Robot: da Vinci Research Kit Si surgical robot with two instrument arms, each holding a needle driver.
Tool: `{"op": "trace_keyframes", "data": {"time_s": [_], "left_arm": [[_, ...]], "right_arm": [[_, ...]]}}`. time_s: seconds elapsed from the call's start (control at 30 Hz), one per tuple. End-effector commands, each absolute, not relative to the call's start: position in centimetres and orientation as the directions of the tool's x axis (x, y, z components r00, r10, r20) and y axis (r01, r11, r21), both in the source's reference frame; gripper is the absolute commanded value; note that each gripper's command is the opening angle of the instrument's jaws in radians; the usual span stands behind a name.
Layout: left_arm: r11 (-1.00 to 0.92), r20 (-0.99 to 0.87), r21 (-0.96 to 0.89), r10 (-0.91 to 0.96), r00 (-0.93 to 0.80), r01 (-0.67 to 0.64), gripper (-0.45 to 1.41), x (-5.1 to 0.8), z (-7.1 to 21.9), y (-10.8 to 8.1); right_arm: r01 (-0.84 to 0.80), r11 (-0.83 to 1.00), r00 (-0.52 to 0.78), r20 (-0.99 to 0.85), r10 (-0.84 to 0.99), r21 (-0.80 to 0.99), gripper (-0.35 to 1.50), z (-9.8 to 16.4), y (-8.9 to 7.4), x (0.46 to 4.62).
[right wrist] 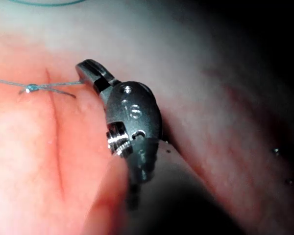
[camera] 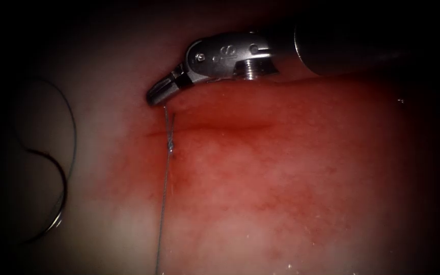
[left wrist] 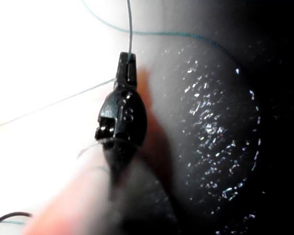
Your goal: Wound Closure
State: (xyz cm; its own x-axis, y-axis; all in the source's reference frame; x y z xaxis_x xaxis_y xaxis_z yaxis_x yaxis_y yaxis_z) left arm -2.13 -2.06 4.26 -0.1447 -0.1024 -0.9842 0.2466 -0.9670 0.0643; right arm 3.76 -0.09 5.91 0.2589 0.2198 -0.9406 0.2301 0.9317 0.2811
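A: Report the state of the right arm's silver wristed needle driver [camera: 157,95].

B: It enters from the right of the endoscope view and sits at the upper edge of the pink-red pork-belly tissue [camera: 291,173]. Its jaws are clenched on the thin grey-blue suture thread [camera: 165,173]; the right wrist view shows one strand running from the knot into the jaw tips [right wrist: 85,72] and a short tail ending free beside them.

A: Thread path?

B: From the jaws the strand runs down to a small knot [camera: 169,146] lying on the dark horizontal cut [camera: 215,128], near its left end. One strand continues beyond the knot to the bottom edge of the endoscope view.

A: Location of the needle?

B: The dark curved steel needle [camera: 57,175] lies on pale tissue well apart from the cut, far to its left, held by neither tool. It appears to rest on the surface (whether its tip enters the tissue cannot be told). Thread arcs above it.

A: Left arm's tool?

B: The left arm's dark needle driver [left wrist: 127,66] appears in the left wrist view, jaws closed on a strand of the thread [left wrist: 129,29] that leaves straight from the tips.
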Motion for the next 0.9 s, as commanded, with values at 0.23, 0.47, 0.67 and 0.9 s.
{"op": "trace_keyframes", "data": {"time_s": [0.23,0.47,0.67,0.9], "left_arm": [[-0.952,-0.949,0.221,-0.26,-0.178,0.212,-0.45,-2.03,3.9,-1.4],[-0.917,-0.917,0.311,-0.358,-0.174,0.251,-0.45,-1.88,3.6,-0.7],[-0.894,-0.91,0.355,-0.397,-0.117,0.273,-0.45,-1.84,3.4,-0.1],[-0.866,-0.925,0.333,-0.376,-0.046,0.372,-0.45,-1.93,3.5,0.2]], "right_arm": [[0.119,0.948,0.175,-0.946,0.273,0.296,1.31,5.6,-0.2,3.61],[-0.065,0.963,0.112,-0.957,0.268,0.262,1.28,5.3,0.0,3.21],[-0.151,0.963,0.121,-0.962,0.244,0.225,1.15,5.1,-0.3,3.17],[-0.136,0.966,0.068,-0.971,0.229,0.218,-0.05,5.0,-0.6,3.41]]}}
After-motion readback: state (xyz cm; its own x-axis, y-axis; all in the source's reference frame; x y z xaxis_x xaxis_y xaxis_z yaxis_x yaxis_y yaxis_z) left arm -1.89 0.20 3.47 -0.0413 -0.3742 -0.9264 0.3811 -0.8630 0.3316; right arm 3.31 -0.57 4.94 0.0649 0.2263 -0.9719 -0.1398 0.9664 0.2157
